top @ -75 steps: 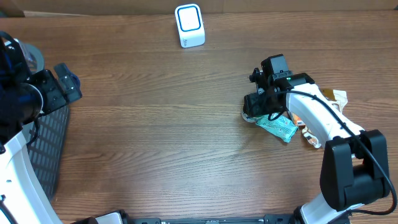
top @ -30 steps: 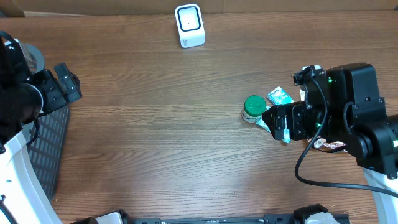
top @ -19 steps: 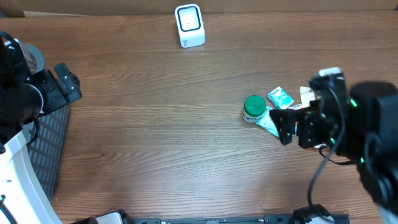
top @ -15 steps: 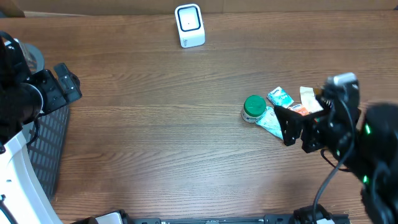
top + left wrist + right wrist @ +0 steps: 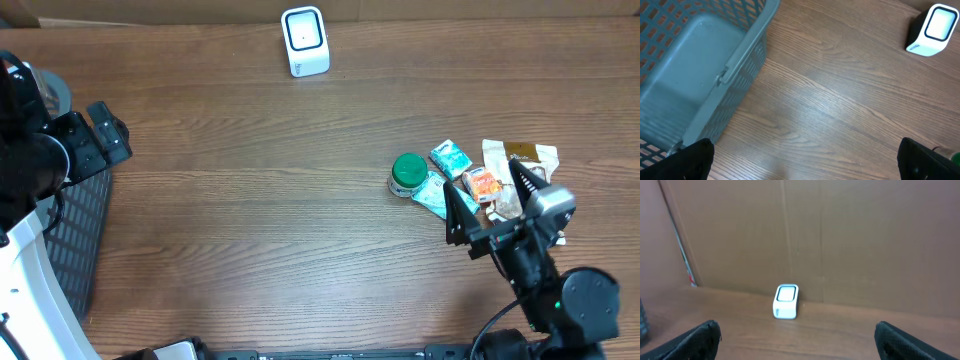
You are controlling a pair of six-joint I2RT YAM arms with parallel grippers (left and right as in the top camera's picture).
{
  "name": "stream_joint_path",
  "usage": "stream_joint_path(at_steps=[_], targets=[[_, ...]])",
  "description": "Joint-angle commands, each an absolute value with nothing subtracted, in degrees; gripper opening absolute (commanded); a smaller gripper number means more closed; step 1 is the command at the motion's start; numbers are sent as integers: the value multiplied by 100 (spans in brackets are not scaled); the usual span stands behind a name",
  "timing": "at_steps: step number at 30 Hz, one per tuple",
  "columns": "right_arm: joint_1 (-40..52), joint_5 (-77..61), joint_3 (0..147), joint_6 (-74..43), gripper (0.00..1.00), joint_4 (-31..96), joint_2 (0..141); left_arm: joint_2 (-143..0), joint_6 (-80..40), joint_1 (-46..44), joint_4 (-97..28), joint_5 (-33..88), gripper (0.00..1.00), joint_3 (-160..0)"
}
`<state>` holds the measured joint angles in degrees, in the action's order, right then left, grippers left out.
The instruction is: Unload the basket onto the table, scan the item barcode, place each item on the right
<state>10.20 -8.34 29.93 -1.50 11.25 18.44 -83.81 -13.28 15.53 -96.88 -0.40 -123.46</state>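
The dark grey plastic mesh basket (image 5: 80, 230) runs off the overhead view's left edge, partly beneath the left arm (image 5: 30, 160). The right gripper (image 5: 480, 180) covers part of the pile of small printed snack packets (image 5: 450, 157). Their print is too small to read.

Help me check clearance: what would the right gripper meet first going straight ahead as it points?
Likely the cardboard wall, passing above the white scanner, almost centred ahead of the right gripper, jaws open, nothing in between. Depth is unclear.
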Motion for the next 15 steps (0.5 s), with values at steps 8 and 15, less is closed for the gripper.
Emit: stream_joint_path(at_steps=[8,15], targets=[[985,-910,781,-154,100,-443,552,-8401,-1221,1573,-9679,-16,100,-12379],[989,-910,137,-156,100,-596,67,-8401,-1221,1573,-9679,-19,100,-12379]])
